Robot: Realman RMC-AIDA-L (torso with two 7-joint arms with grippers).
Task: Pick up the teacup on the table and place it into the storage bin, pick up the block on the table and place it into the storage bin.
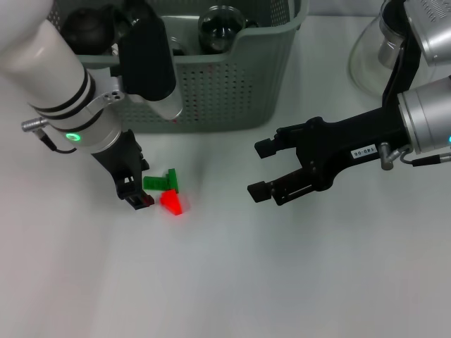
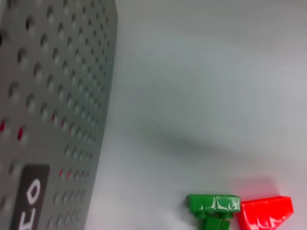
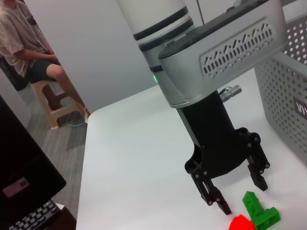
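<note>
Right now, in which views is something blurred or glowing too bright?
Head view: the red block glows, its edges washed out. Left wrist view: the near bin wall is soft; the green block is sharper. Right wrist view: the left gripper is sharp, fingers open.

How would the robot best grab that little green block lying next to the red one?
Probably from straight above, closing on the green block's narrow stem, on its two long faces. It lies flat on the table, and the red block touches one end, so pinching across the free sides avoids it. The open left gripper hangs just beside the blocks.
</note>
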